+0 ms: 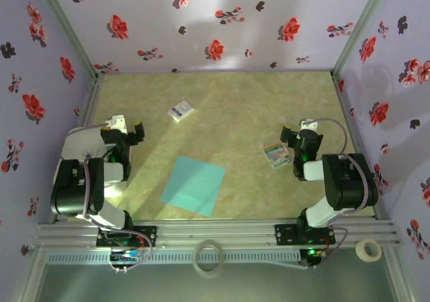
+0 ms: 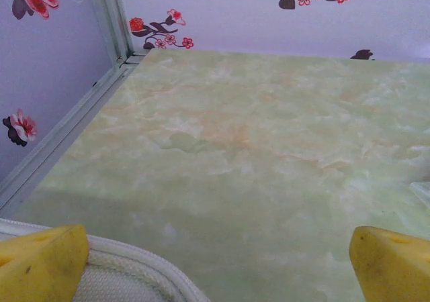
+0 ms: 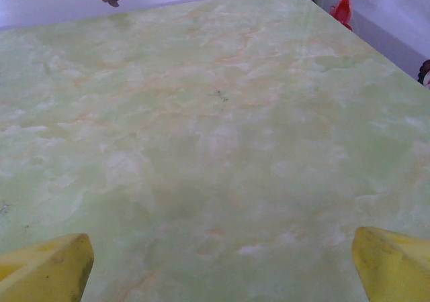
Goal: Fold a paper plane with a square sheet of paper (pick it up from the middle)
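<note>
Near the table's (image 1: 282, 94) front edge, between the two arm bases, the square sheet of paper (image 1: 193, 185) lay flat, slightly turned. The left gripper (image 2: 215, 265) and right gripper (image 3: 218, 267) stood wide open and empty, well apart from it. Thin, light and easily creased, the sheet probably needed a gentle pinch at its middle.

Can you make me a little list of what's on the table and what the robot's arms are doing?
paper: teal square, lying flat and unfolded on the table, near the front middle
white card: farther back than the paper
colourful card: off to the paper's right
left arm: jaws wide open, holding nothing
right arm: jaws wide open, holding nothing
</note>
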